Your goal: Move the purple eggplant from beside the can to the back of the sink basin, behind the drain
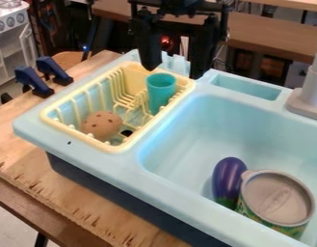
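Rack [85,138] w/ cup [161,90], axis vert., mouth up, & brown toy [101,124]; sink [192,135] w/ eggplant [228,177] & can [276,198]; jaws [173,72] spread wide, empty, nr cup.

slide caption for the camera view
Open gripper near a teal cup in a yellow rack beside a toy sink

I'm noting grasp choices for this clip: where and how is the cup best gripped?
Probably by its upper wall, just below the rim, coming from above: the cup stands roughly upright in the rack, mouth up, and the open hand hangs over that end.
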